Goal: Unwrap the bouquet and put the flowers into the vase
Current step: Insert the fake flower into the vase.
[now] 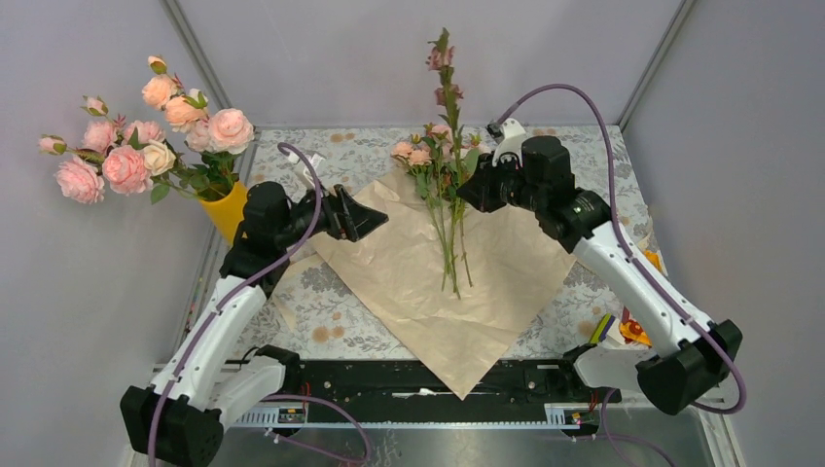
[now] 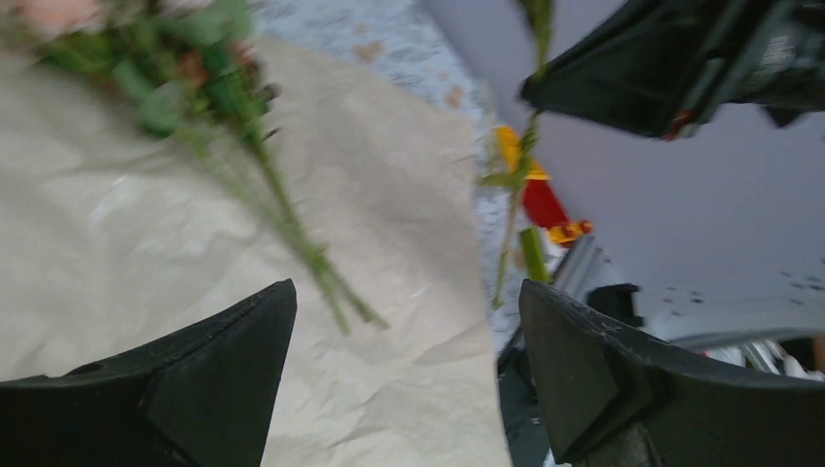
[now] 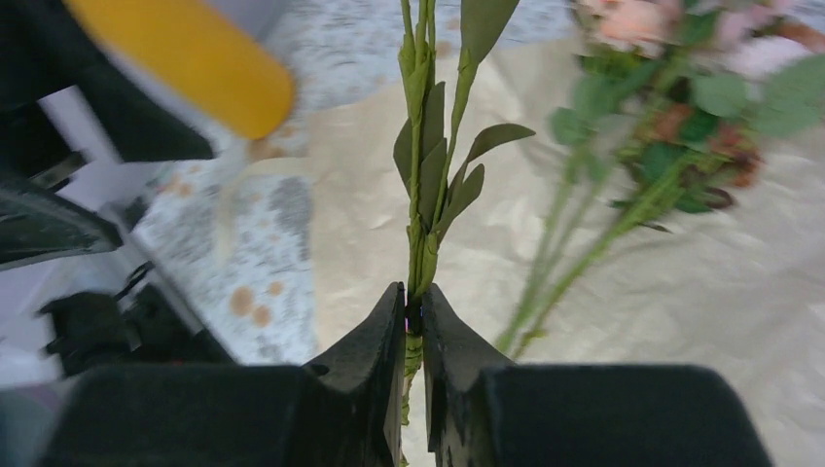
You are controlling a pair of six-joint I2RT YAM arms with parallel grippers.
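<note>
The bouquet is undone: its peach paper point(image 1: 438, 292) point(image 2: 117, 243) lies flat on the table with small pink flowers point(image 1: 428, 161) point(image 2: 195, 88) point(image 3: 662, 146) resting on it, stems toward me. My right gripper point(image 1: 465, 190) point(image 3: 413, 306) is shut on one flower stem point(image 1: 446, 68) point(image 3: 420, 195), holding it upright above the paper's far right part. The yellow-orange vase point(image 1: 227, 209) point(image 3: 185, 58) stands at the far left. My left gripper point(image 1: 375, 219) point(image 2: 409, 321) hovers open over the paper's left side with nothing between its fingers.
A big bunch of pale pink and peach roses point(image 1: 146, 136) fills the vase. A red and yellow object point(image 1: 632, 331) point(image 2: 545, 204) lies by the table's right edge. A black rail point(image 1: 409, 384) runs along the front. Metal frame posts rise at the back corners.
</note>
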